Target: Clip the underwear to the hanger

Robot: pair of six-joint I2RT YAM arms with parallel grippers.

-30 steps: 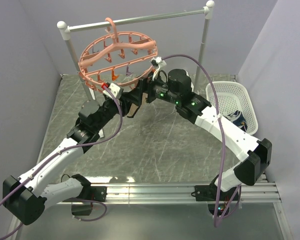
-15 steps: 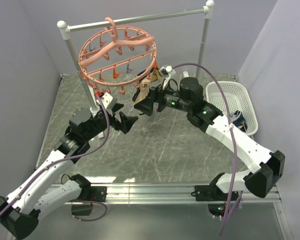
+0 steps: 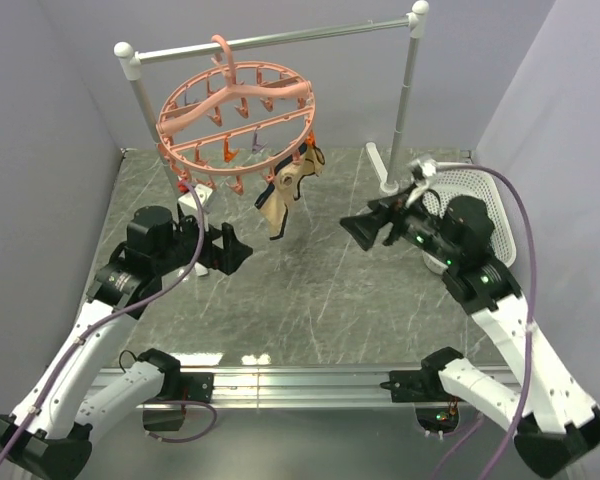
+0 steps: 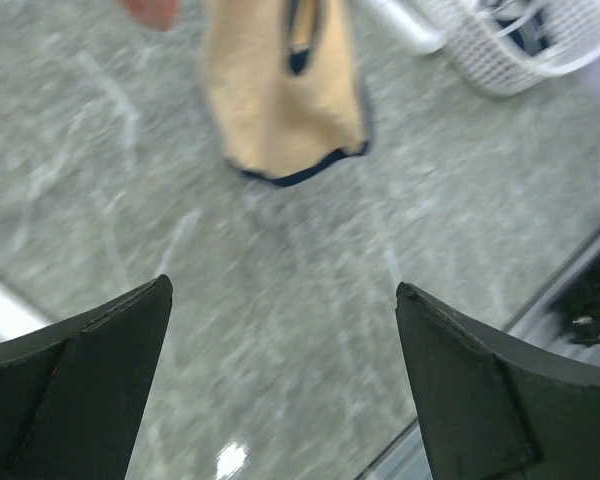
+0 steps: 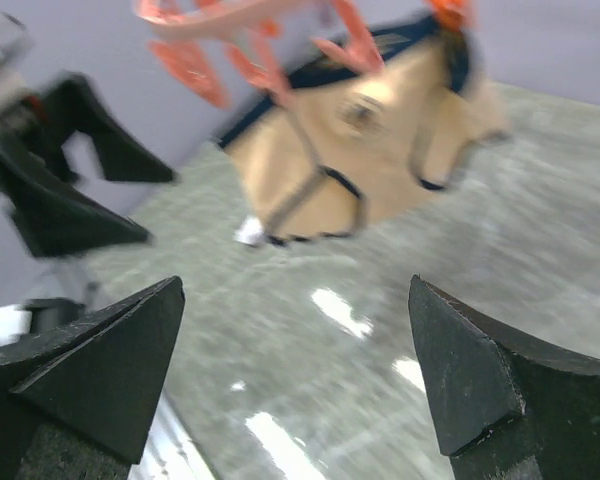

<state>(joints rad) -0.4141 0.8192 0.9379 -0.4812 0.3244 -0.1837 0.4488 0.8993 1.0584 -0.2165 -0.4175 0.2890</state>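
Observation:
The salmon-pink round hanger (image 3: pixel 235 110) hangs by its hook from the silver bar. The beige underwear (image 3: pixel 283 192) with dark trim dangles from clips on the ring's front right side, and no gripper touches it. My left gripper (image 3: pixel 237 250) is open and empty, low and to the left of the underwear. In the left wrist view the underwear (image 4: pixel 280 100) hangs ahead of the left gripper (image 4: pixel 280 300). My right gripper (image 3: pixel 365 228) is open and empty, well to the right. The right wrist view shows the underwear (image 5: pixel 370 150) clipped under the hanger's clips (image 5: pixel 260 55), blurred.
The silver-and-white rack (image 3: pixel 406 90) stands at the back, its foot (image 3: pixel 380 165) on the table. A white basket (image 3: pixel 495 195) with some items sits at the right, partly behind my right arm; the left wrist view also catches the basket (image 4: pixel 520 45).
My left gripper opened, let go of the underwear and drew back left. My right arm pulled back to the right. The underwear now hangs from the hanger on its own.

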